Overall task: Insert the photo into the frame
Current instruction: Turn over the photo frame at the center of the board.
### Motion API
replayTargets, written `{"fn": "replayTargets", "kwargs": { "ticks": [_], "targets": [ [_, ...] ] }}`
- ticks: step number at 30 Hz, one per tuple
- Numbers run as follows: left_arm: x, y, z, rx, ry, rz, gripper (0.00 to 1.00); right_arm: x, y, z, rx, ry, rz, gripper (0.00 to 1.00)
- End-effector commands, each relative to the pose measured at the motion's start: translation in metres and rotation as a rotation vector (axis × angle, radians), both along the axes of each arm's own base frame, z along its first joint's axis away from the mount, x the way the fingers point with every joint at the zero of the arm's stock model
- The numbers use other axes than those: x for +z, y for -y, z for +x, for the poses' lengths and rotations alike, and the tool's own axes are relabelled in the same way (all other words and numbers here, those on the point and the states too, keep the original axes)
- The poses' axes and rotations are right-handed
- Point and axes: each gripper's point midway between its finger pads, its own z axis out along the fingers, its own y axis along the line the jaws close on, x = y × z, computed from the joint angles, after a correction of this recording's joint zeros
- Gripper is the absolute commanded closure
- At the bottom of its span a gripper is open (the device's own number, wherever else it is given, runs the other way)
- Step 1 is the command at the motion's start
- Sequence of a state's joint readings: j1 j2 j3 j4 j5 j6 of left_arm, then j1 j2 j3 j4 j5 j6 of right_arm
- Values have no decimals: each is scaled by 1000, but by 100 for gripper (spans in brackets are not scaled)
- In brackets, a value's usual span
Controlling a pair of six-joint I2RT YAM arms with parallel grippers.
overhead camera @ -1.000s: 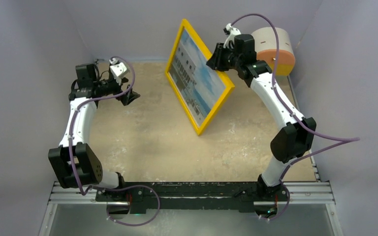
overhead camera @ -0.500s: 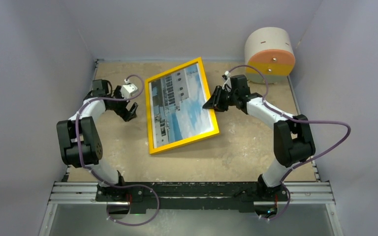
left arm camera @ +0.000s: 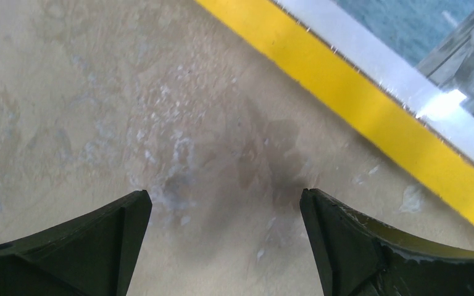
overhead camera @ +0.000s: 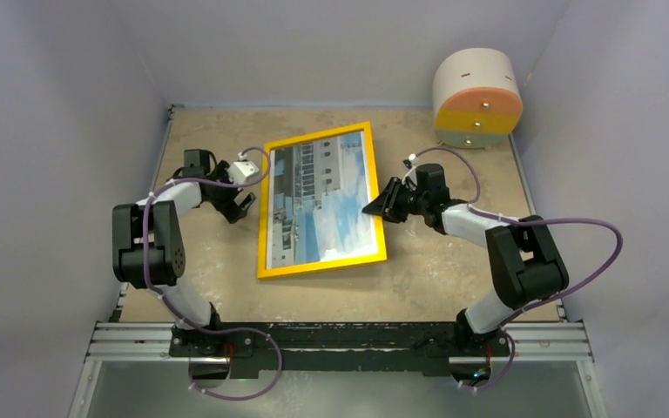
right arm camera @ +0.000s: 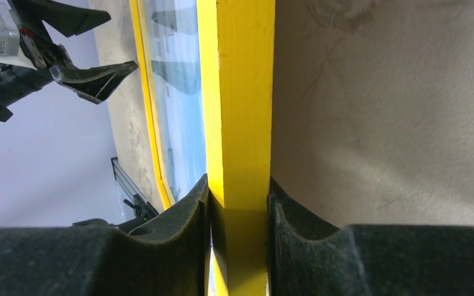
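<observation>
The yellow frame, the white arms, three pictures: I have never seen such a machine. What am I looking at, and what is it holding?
These are two robot arms bolted at the near edge of a table, each ending in a two-finger gripper. The wide picture comes from a fixed camera above and behind them. The other two come from small cameras on the wrists, so each arm's own dark fingers show. On the table lies a yellow frame with a photo of a white building and blue sky in it. The right gripper pinches the frame's right edge. The left gripper is open and empty, beside the frame's left edge. A small round-topped chest of drawers sits in the far right corner.
</observation>
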State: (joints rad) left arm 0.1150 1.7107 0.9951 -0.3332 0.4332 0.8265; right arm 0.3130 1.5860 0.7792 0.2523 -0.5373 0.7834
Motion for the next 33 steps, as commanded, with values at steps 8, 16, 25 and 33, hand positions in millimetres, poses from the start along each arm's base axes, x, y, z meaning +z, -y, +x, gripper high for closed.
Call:
{"fn": "replayTargets", "kwargs": {
  "ticks": [8,16,25,33],
  "targets": [
    [-15,28,8,8,-10,-18,0,-37,5,-24,33,-50,-20,61],
    [-17,38,-3,-20,-40,-42,0,-55,10,-26,29,-84,-63,46],
    [-6,45,-8,-29,-54,-64,0,-54,31,-24,8,-68,-222,1],
    [66,6,31,207,43,-176,0,-7,91,7,-221,121,-507,1]
  ]
}}
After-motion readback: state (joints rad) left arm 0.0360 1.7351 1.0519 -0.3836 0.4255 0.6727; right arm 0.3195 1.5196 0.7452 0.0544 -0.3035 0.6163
